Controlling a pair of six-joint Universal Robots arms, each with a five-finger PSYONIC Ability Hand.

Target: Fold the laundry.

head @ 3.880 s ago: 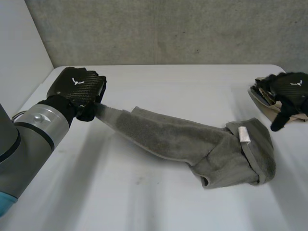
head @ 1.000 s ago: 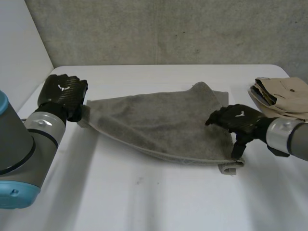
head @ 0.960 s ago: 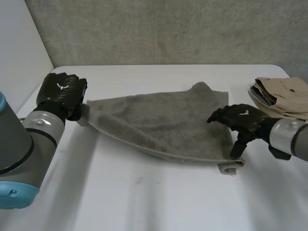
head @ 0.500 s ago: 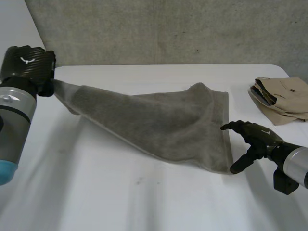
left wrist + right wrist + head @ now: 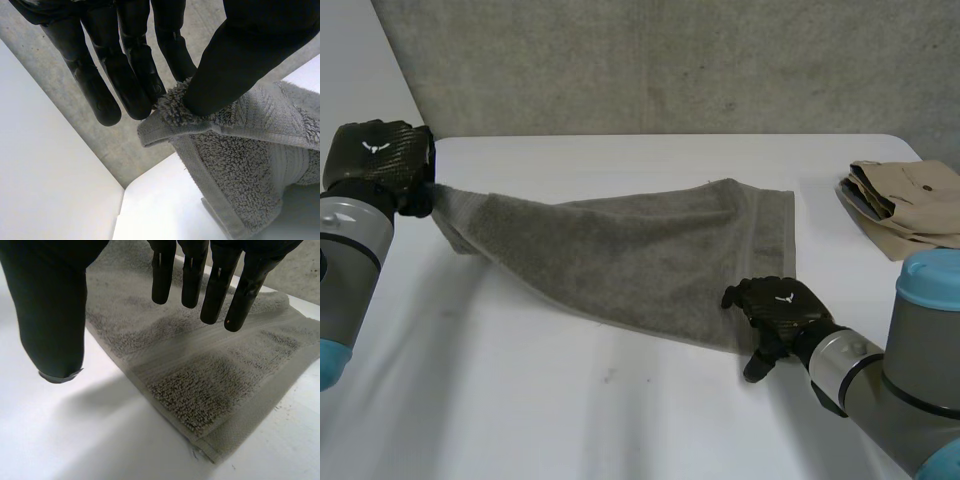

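Note:
A grey towel (image 5: 640, 255) lies stretched across the table, its left corner lifted off the surface. My left hand (image 5: 375, 155) is raised at the far left and is shut on that corner. In the left wrist view the thumb (image 5: 240, 60) presses the towel's hem (image 5: 175, 112) against the fingers. My right hand (image 5: 775, 305) is at the towel's near right corner, palm down. In the right wrist view its fingers (image 5: 220, 285) are straight above the towel (image 5: 200, 370) near that corner, and the thumb (image 5: 50, 315) stands apart over bare table.
A folded beige garment (image 5: 905, 215) lies at the table's far right edge. A grey concrete wall runs behind the table (image 5: 570, 410). A white wall stands beyond the table's left edge.
My right hand has moved left and nearer, from beside the towel onto its near right corner. The left hand has moved left and still holds the raised corner; the towel has sagged slightly.

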